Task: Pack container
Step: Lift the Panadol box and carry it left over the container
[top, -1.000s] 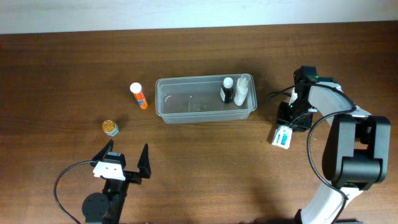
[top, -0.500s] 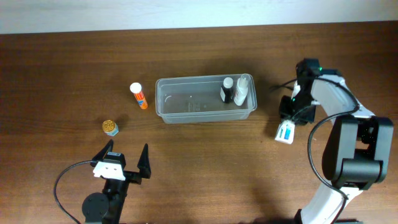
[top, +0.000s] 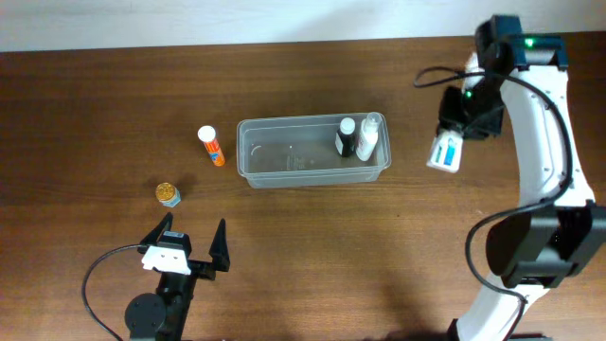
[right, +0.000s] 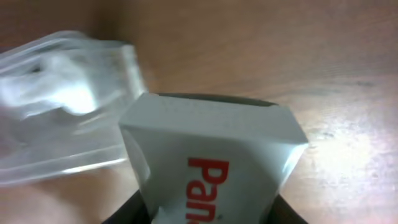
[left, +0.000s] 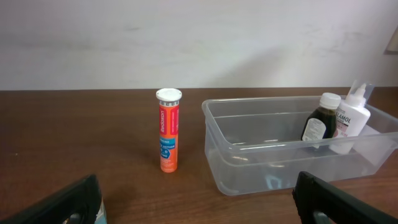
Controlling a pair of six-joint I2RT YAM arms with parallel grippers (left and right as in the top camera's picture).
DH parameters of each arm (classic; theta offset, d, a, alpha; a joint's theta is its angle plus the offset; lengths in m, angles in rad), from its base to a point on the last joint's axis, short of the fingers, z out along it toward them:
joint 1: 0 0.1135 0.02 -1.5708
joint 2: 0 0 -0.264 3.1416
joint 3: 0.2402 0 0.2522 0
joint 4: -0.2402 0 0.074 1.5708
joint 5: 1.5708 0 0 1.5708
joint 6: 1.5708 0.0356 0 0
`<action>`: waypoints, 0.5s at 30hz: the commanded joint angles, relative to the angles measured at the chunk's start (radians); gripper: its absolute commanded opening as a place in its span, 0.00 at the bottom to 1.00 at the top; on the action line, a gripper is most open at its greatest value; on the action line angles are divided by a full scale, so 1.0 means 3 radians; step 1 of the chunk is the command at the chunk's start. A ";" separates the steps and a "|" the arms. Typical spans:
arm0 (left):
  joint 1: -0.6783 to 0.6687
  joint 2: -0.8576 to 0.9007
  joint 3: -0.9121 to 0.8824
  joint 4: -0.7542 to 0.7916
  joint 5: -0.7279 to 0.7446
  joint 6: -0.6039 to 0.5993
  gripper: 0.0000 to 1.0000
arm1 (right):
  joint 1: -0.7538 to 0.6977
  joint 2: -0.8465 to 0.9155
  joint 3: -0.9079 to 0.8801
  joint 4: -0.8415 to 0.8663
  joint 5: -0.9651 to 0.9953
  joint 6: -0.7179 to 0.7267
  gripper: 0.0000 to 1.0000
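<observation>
**A:** Container (top: 284,156) sits mid-table, with a dark bottle (top: 346,138) and a white bottle (top: 371,137) at its right end. Where is the box (top: 445,152)?

**B:** Clamped in the right gripper (top: 453,137), apparently lifted, just beyond the tub's right end. The left gripper (top: 189,239) is spread wide near the front edge.

**A:** Best approach?

**B:** I'd carry it left over the bare middle, clear of both bottles, and lower it below the rim before releasing. The orange tube (top: 211,146) and small jar (top: 168,194) lie outside, on the left.
</observation>
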 commanded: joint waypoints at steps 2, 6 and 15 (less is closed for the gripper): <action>0.0020 -0.0028 -0.0008 -0.0017 -0.0022 -0.0019 0.99 | 0.0406 -0.0039 0.0340 -0.0086 -0.0135 -0.0055 0.36; 0.0020 -0.0028 -0.0008 -0.0017 -0.0022 -0.0019 0.99 | 0.0806 -0.0039 0.0381 0.0009 -0.0111 -0.0136 0.37; 0.0020 -0.0028 -0.0008 -0.0017 -0.0022 -0.0019 0.99 | 0.1582 -0.0015 0.0374 0.0580 0.0240 -0.0212 0.37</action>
